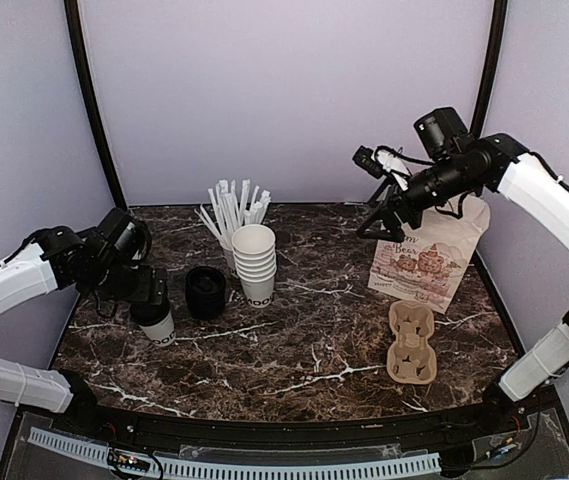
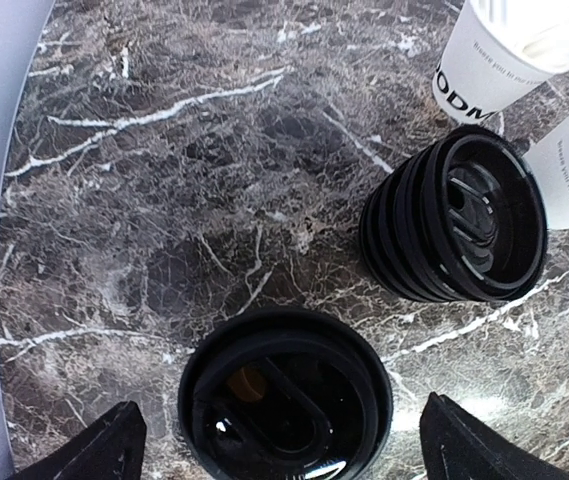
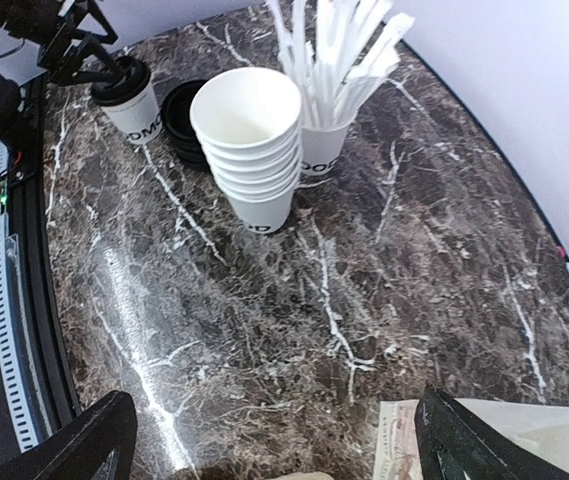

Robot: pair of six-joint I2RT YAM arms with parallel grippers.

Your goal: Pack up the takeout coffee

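The takeout coffee (image 1: 157, 326), a white cup with black lettering and a black lid, stands upright at the table's left. In the left wrist view its lid (image 2: 284, 395) lies straight below me. My left gripper (image 2: 284, 455) hovers over it, open, one fingertip (image 2: 94, 452) on each side with marble showing in the gaps. The right wrist view shows the same cup (image 3: 129, 102) far off under the left gripper (image 3: 82, 48). My right gripper (image 1: 379, 215) hangs open and empty high above the table, by the paper bag (image 1: 430, 255).
A stack of black lids (image 1: 205, 292) sits just right of the coffee. Behind it stand a stack of lidless white cups (image 1: 255, 262) and a cup of white straws (image 1: 232, 215). A brown cardboard cup carrier (image 1: 411, 342) lies in front of the bag.
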